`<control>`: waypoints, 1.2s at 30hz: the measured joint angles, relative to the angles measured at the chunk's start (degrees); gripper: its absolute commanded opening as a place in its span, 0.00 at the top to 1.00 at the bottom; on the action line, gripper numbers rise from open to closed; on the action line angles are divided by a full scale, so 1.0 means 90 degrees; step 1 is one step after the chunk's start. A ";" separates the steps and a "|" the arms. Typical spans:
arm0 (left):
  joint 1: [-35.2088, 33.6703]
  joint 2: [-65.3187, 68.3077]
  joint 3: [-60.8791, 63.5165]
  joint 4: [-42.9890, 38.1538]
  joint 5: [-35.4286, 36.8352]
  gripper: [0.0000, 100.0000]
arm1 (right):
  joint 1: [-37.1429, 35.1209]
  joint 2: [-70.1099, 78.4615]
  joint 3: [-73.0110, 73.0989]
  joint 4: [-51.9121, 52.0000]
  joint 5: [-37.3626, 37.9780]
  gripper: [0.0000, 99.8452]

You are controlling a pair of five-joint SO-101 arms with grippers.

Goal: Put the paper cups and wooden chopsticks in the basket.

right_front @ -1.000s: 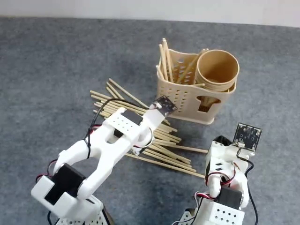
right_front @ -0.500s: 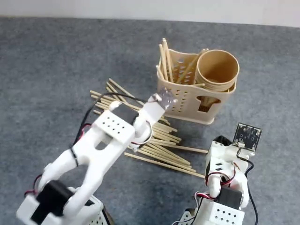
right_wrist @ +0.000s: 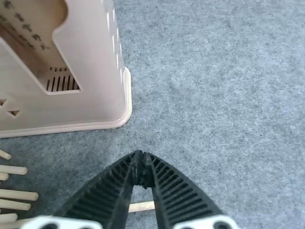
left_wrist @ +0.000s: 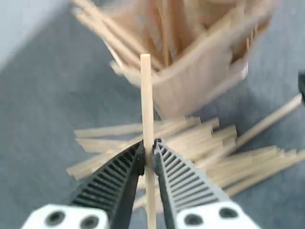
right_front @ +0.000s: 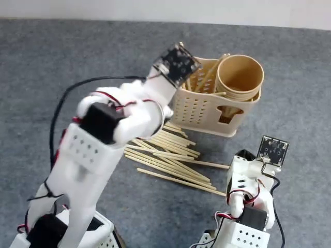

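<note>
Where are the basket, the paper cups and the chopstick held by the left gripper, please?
basket point(right_front: 202, 111), high view, on its perforated front wall.
paper cups point(right_front: 239, 72), high view, on the top cup's inner wall.
chopstick point(left_wrist: 147, 95), left wrist view, on the bare shaft toward its free end.

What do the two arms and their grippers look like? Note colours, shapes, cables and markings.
The left arm and right arm are blocky white plastic with black servos, red and black cables, panels of small holes, and a dark square board at each wrist. The left gripper and right gripper have black, ribbed fingers on white bases.
</note>
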 measured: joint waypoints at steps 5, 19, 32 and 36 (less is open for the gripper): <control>0.0000 0.0000 -0.1250 0.0000 0.0020 1.00 | 0.0000 0.0000 0.0000 0.0000 0.0000 0.99; 0.0000 -0.0068 -0.2501 -0.2042 0.1563 1.00 | 0.0000 0.0000 0.0000 0.0000 0.0000 0.99; 0.0645 -0.0059 -0.0274 -0.5734 0.1885 1.00 | 0.0000 0.0000 0.0000 0.0000 0.0000 0.99; 0.0654 -0.0059 0.0879 -0.6828 0.1153 1.00 | 0.0000 0.0000 0.0000 0.0000 0.0000 0.99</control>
